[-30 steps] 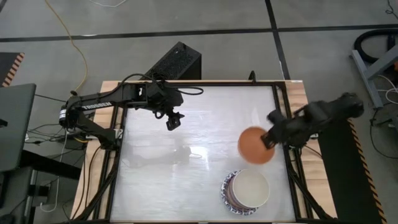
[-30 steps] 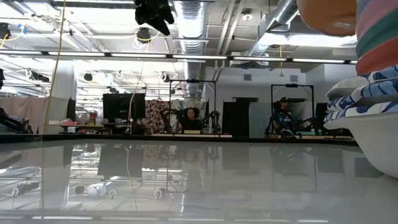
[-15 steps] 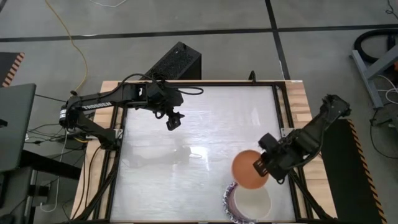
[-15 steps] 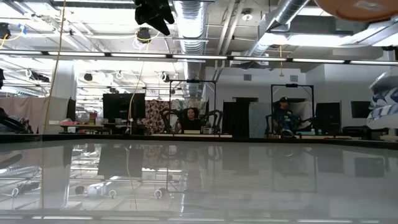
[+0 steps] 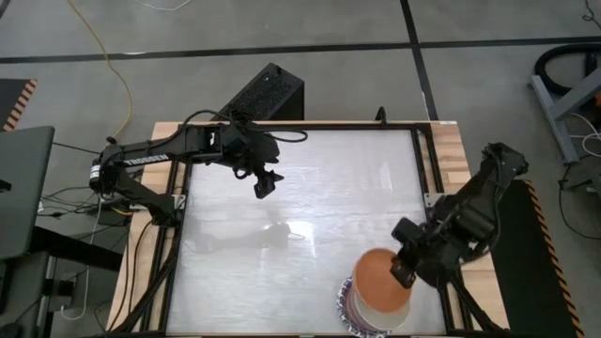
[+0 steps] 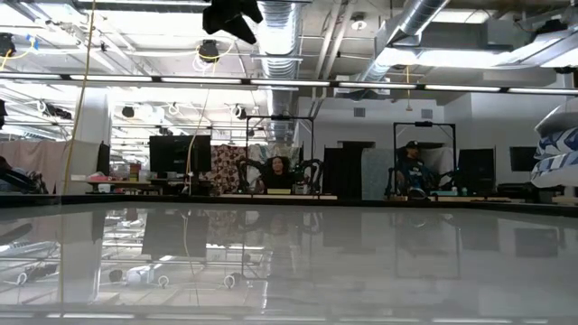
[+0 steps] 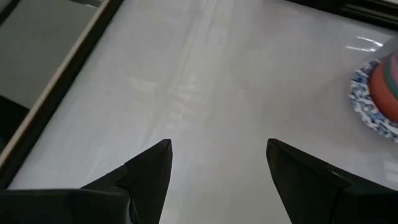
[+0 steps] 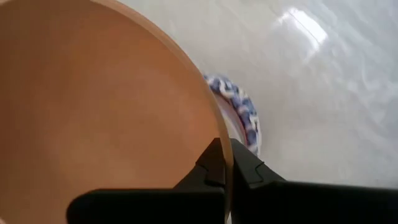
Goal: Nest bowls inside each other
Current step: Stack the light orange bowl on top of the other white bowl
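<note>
My right gripper [image 5: 404, 272] is shut on an orange bowl [image 5: 380, 279]. It holds the bowl over a stack of nested bowls [image 5: 346, 307] near the table's front right. The stack's blue-and-white patterned rim [image 8: 241, 107] shows past the orange bowl in the right wrist view. Whether the orange bowl touches the stack I cannot tell. My left gripper [image 5: 265, 183] hangs open and empty above the table's far left part. From there the stack [image 7: 380, 93] shows far off in the left wrist view. My right gripper pinches the orange bowl's rim [image 8: 219, 144] on the side toward the table's right edge. One finger is inside the bowl and one is outside. The fingers come slanting down from the right. The bowl sits mouth up and about level.
A black frame [image 5: 424, 178] runs around the white tabletop. A black box [image 5: 268, 94] stands beyond the far edge. The stack's edge [image 6: 555, 149] shows at the right of the low view. People sit in the room behind the table.
My right gripper has carried the orange bowl toward the table's near edge, from beside the right rail to over the stack. The bowl now covers part of the cream bowl on top of the stack. The bowl has stayed mouth up.
</note>
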Robot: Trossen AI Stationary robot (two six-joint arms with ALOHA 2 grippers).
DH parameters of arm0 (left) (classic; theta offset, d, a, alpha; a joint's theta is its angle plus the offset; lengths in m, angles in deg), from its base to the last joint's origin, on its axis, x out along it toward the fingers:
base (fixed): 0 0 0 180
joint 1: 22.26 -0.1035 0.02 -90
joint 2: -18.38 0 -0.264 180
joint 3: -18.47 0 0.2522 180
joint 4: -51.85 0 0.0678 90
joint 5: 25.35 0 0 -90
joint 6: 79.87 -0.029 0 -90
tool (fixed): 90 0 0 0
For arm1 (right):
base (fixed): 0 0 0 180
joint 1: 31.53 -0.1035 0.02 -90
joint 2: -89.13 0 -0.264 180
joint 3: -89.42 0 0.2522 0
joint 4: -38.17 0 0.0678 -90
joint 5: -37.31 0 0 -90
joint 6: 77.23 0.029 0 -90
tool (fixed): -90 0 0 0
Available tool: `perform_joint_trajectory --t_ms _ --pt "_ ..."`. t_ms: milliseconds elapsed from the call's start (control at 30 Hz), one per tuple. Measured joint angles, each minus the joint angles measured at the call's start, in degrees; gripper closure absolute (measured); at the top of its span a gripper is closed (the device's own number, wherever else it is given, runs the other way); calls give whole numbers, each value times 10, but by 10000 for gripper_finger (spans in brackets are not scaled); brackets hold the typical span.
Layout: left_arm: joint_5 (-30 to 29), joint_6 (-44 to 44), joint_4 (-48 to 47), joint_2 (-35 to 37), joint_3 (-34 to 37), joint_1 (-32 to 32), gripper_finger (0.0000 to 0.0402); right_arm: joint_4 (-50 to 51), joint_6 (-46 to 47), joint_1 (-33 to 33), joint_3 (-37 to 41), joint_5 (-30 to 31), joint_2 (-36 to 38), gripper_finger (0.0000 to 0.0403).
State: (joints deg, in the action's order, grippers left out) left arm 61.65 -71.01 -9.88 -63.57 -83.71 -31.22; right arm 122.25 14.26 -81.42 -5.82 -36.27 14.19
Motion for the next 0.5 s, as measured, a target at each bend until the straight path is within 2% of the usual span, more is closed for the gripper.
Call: perform_joint_trajectory --t_ms 367,500 --pt "-11 0 10 -6 5 0 152 10 97 -54 0 -3 -51 394" --pt "-11 2 12 -7 5 0 152 12 101 -53 0 -37 -66 394"
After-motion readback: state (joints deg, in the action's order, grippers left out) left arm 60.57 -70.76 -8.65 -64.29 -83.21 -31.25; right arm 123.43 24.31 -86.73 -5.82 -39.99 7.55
